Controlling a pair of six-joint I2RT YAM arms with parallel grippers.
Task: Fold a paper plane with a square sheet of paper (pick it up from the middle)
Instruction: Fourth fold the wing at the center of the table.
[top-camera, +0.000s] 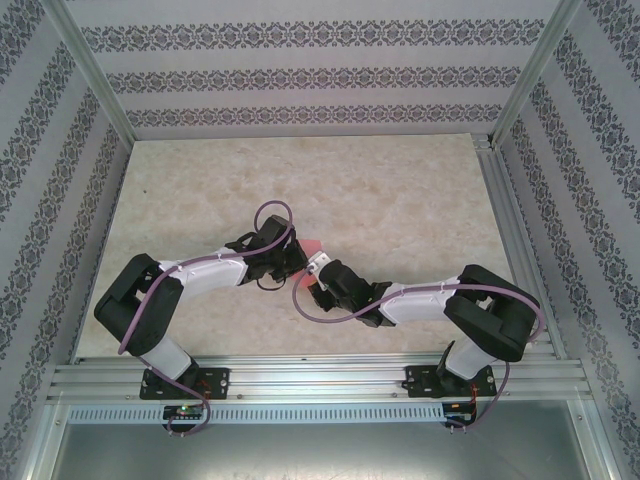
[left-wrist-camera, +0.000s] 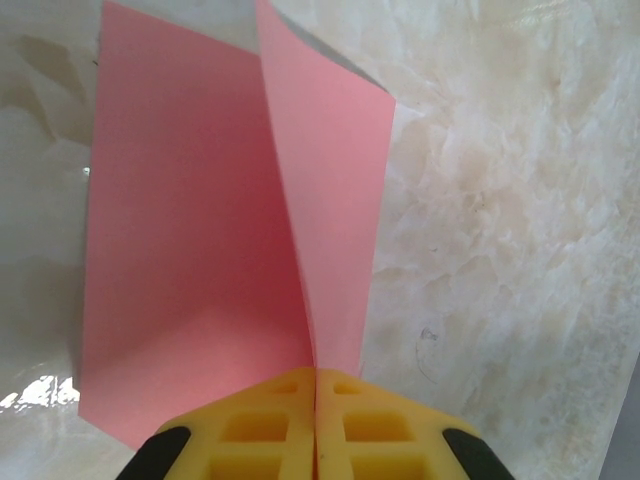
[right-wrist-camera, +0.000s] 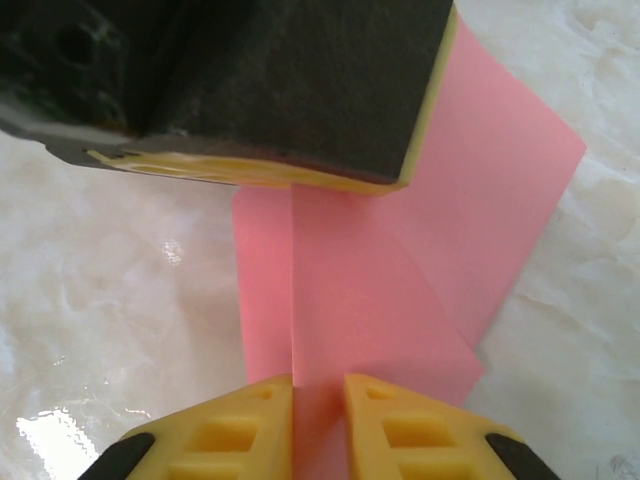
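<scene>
The pink sheet of paper is near the middle of the table, folded along a crease, with both my grippers meeting at it. My left gripper is clamped tight on that crease, with one flap standing up from it. My right gripper stands narrowly apart with the sheet's edge between its fingers; I can't tell whether they touch it.
</scene>
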